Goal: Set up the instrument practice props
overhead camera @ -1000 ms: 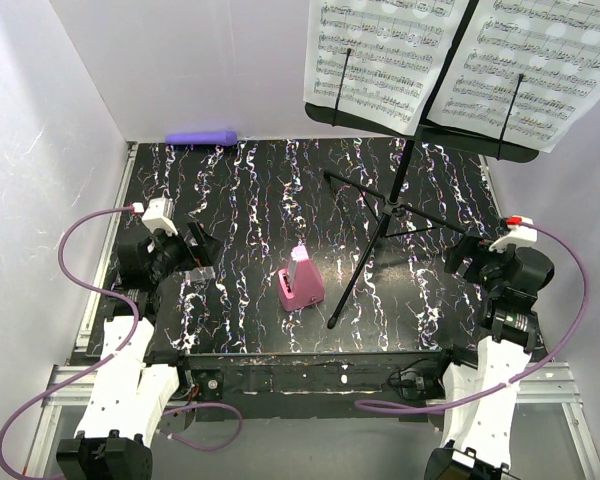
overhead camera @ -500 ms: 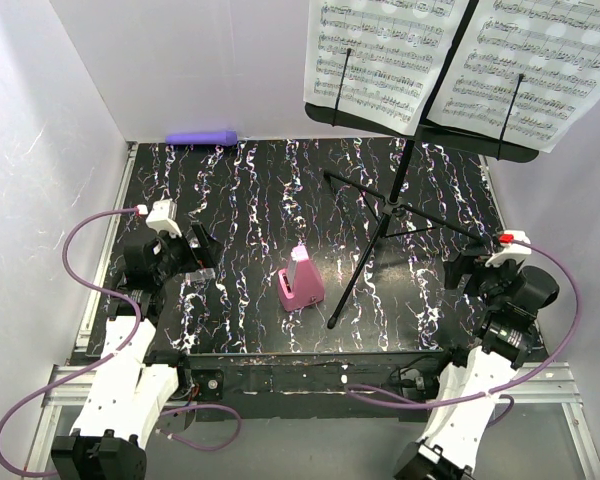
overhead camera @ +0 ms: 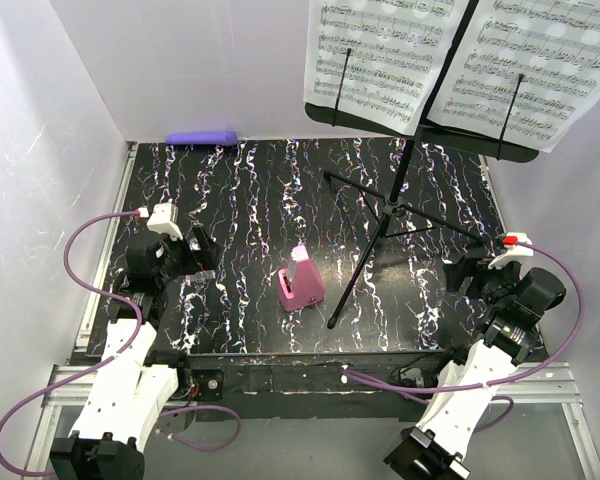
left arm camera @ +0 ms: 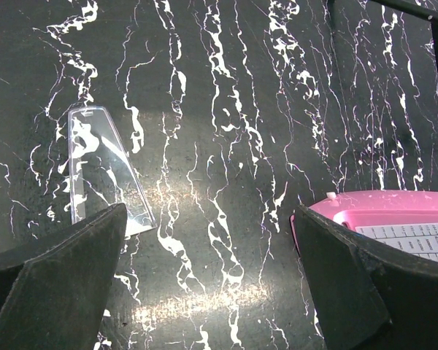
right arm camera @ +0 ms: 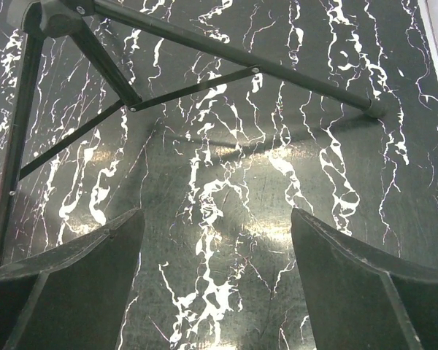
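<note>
Music stand, pages and metronome all sit over one black table (overhead camera: pixel 260 190) veined with white, which fills the middle of the overhead view.

On the table's right half stands the black music stand (overhead camera: pixel 400 180), upright on three spread legs. One foot reaches toward the near edge, one points left toward the middle, and one runs right. Its desk sits high at the far right, tilted back. The right wrist view looks down on two of those legs and a thin brace (right arm camera: pixel 233 51).

Two sheet-music pages rest side by side on the desk, the left page (overhead camera: pixel 385 55) and the right page (overhead camera: pixel 535 65), each crossed by a thin black retaining arm.

The left gripper (left arm camera: pixel 208 211) hangs well above the table's left side with its jaws spread wide and nothing between them, only bare tabletop. The right gripper (right arm camera: pixel 217 213) is near the right edge, just beside the stand's right leg, likewise spread apart and holding nothing.

The pink metronome (overhead camera: pixel 300 285) stands near the middle of the table toward the near edge, just left of the stand's nearest foot and apart from it. In the left wrist view its pink body (left arm camera: pixel 394 211) shows behind the right finger.

A purple cylinder (overhead camera: pixel 202 137) lies at the far left edge against the back wall.

A clear plastic trapezoid (left arm camera: pixel 98 168) lies flat on the table by the left finger.
</note>
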`<state>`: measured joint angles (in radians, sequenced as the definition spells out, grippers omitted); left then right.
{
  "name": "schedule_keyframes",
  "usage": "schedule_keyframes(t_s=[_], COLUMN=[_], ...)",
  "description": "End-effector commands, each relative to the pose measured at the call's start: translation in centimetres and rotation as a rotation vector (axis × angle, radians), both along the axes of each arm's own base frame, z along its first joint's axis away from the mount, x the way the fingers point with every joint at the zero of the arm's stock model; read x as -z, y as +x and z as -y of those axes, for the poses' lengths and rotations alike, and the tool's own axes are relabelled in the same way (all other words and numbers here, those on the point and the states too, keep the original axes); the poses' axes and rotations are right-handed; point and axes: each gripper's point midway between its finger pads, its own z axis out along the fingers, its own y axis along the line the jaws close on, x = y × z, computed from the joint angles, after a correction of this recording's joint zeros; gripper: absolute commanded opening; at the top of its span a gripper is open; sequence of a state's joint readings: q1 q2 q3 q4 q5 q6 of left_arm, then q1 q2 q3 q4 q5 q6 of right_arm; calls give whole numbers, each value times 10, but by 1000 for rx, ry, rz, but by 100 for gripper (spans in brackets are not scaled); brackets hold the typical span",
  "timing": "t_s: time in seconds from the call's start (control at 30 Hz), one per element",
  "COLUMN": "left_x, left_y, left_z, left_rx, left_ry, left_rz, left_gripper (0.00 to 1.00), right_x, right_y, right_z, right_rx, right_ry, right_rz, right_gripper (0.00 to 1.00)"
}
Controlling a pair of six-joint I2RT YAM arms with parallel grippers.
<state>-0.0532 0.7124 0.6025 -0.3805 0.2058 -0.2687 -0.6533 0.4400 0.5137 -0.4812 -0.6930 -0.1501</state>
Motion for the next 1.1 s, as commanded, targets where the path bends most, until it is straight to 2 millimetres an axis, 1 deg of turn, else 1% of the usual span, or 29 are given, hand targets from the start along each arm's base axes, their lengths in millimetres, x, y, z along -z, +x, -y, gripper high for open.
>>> schedule_keyframes(t_s=[0.0, 0.17, 0.5, 0.9, 1.07], left_x=[-1, -1, -14, -16, -17], left_y=[0, -2, -9, -13, -14], left_z=[2, 5, 8, 12, 13], left_rx=[11, 21, 14, 26, 29], left_ry=[19, 25, 57, 73, 68], left_rz=[22, 23, 80, 90, 94], left_gripper=[98, 98, 98, 98, 98], right_x=[-9, -9, -10, -14, -11], right_y=[0, -1, 0, -1, -2], right_z=[-3, -1, -3, -4, -5], right_rx=[-28, -18, -31, -35, -39], right_ry=[-19, -31, -20, -31, -29], right_rz=[27, 29, 23, 31, 27], right_gripper=[88, 88, 88, 89, 89])
